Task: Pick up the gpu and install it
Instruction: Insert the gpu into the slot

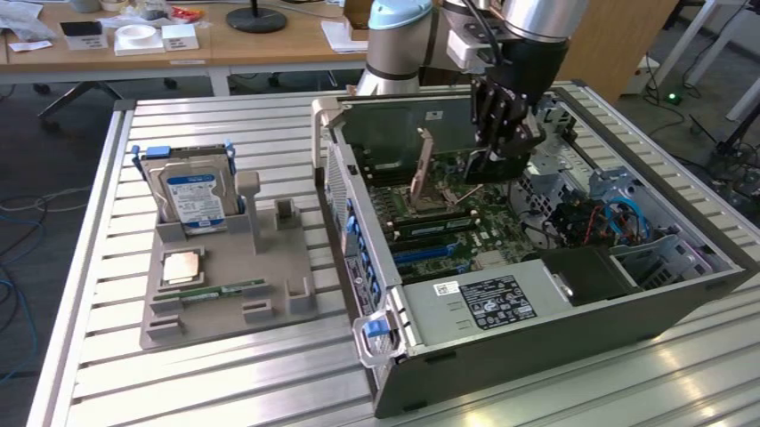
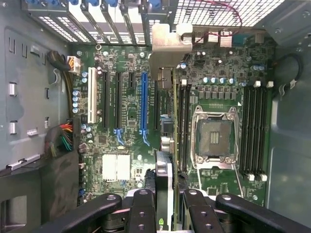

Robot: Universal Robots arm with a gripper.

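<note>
Since the gripper (image 2: 166,195) is clamped on the gpu (image 2: 164,167), held edge-on over the mobo (image 2: 127,104), it's prob light n stiff but fragile, so a mid-card pinch on flat faces suits.

We count 1 PC case (image 1: 535,329). Inside the case we see 1 mobo (image 2: 126,141), 1 CPU socket (image 2: 214,136), 1 blue slot (image 2: 144,102), 1 white slot (image 2: 91,94), 1 gpu (image 2: 164,177) & 1 gripper (image 2: 165,196). Beside the case, on 1 gray holder (image 1: 226,311): 1 hard drive (image 1: 196,200), 1 RAM stick (image 1: 226,291), 1 CPU chip (image 1: 181,267).
</note>
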